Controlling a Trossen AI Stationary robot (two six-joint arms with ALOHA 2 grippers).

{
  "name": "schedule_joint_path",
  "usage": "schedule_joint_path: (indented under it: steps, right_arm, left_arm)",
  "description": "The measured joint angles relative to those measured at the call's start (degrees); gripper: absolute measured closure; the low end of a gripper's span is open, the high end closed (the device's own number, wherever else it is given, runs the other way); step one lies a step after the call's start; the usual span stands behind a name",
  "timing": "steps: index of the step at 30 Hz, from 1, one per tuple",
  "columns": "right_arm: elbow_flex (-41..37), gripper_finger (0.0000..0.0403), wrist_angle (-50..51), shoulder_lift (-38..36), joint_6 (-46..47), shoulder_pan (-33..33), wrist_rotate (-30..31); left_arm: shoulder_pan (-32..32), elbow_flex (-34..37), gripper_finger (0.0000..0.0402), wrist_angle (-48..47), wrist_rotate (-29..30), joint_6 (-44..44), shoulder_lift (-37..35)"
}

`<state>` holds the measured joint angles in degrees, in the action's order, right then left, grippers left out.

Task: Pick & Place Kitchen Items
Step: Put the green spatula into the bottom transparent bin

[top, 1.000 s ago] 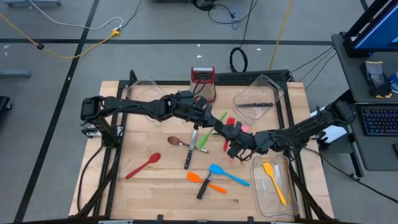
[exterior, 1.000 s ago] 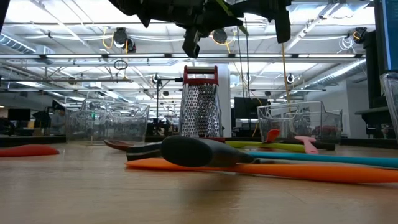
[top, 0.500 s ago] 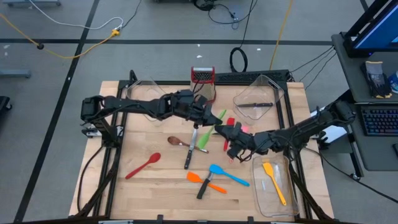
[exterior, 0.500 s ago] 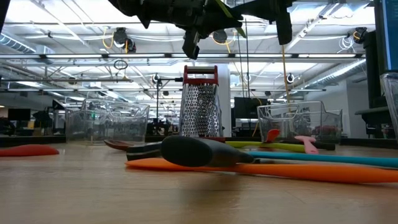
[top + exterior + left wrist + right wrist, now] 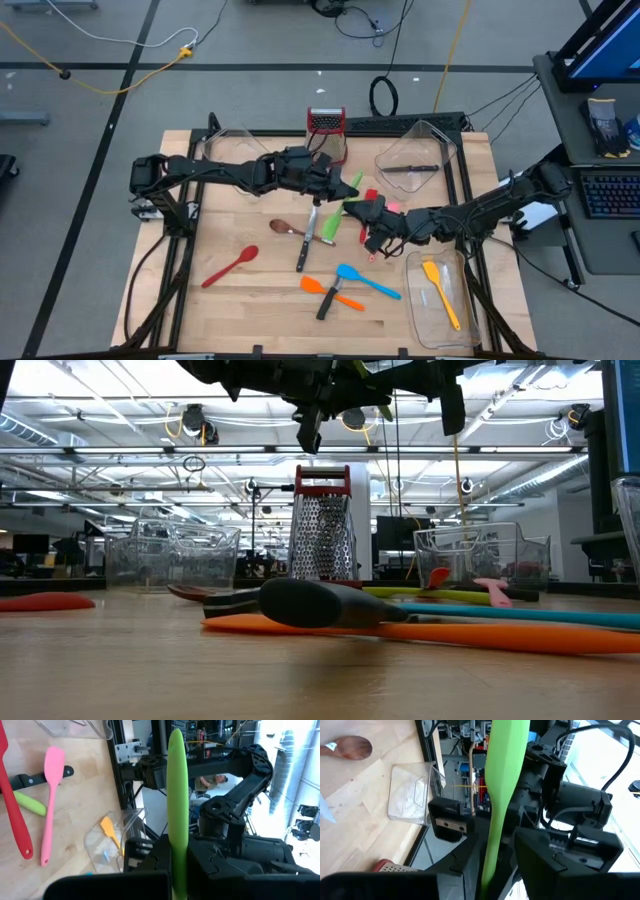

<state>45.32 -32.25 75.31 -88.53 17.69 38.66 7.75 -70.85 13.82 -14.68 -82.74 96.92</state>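
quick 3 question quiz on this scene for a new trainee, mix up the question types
1. Multiple choice: what does the left hand grip above the table?
A. a red spoon
B. the green spatula
C. a grater

2. True or false: the yellow spatula lies inside the near bin.

3. Short answer: what single item lies in the far bin?

Key:
1. B
2. True
3. The knife, which has a black handle
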Motion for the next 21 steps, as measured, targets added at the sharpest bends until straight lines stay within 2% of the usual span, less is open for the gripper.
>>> schedule_joint_path:
  steps: [9,21]
  right_arm:
    - [0.0,0.0292,0.0,0.0,0.0,-0.11,-1.97]
    - [0.0,0.0374,0.19,0.52,2.94,-0.83,-1.84]
  left_arm:
    - [-0.02,-0.02,0.0389,0.3,1.17,-0.35,0.03]
    - [-0.33,-0.11,0.039,6.89,-0.5,-3.06,3.68]
